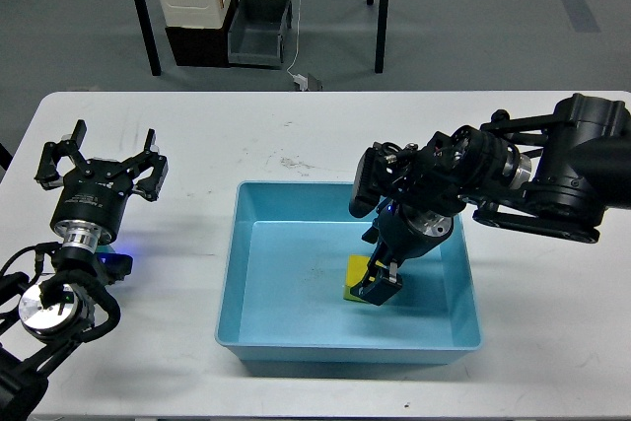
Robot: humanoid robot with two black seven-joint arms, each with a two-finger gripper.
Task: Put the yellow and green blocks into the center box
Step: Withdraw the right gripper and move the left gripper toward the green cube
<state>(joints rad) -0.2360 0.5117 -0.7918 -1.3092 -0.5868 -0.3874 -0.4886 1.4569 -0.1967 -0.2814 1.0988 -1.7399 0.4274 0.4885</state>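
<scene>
The right gripper (380,283) is reaching into the center box (296,332), fingers seemingly clamping the yellow block (355,273); release comes next. The green block is hidden. The left gripper (102,160) is idling, fingers apart.

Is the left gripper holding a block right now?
No, the left gripper stands open and empty over the bare white table, away from the large shallow light-blue plastic tray.
</scene>
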